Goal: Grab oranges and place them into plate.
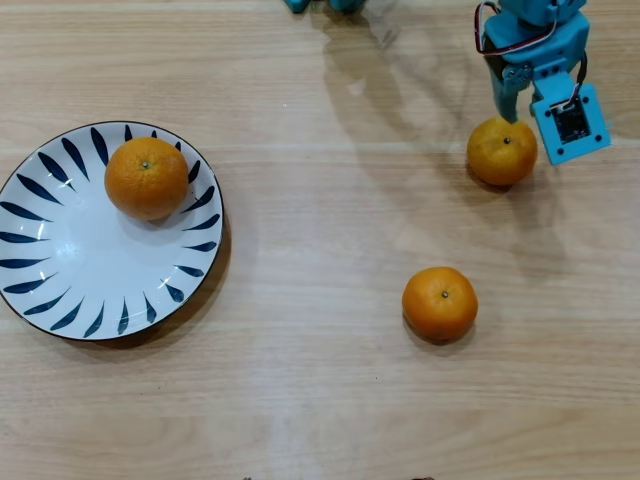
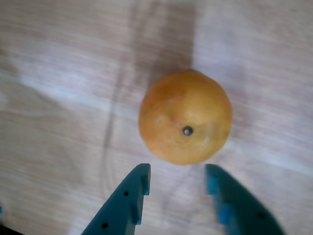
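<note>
One orange [image 1: 147, 177] lies in the white plate with dark blue leaf strokes [image 1: 60, 270] at the left of the overhead view. A second orange [image 1: 440, 303] sits on the bare table right of centre. A third, more yellowish orange [image 1: 501, 151] sits at the upper right, also in the wrist view [image 2: 185, 116]. My blue gripper [image 1: 527, 100] is just above it in the overhead view. In the wrist view the gripper [image 2: 177, 177] is open and empty, its fingertips just short of the orange on either side.
The table is light wood. The arm's blue base parts [image 1: 320, 5] show at the top edge of the overhead view. The arm's shadow falls across the upper middle of the table.
</note>
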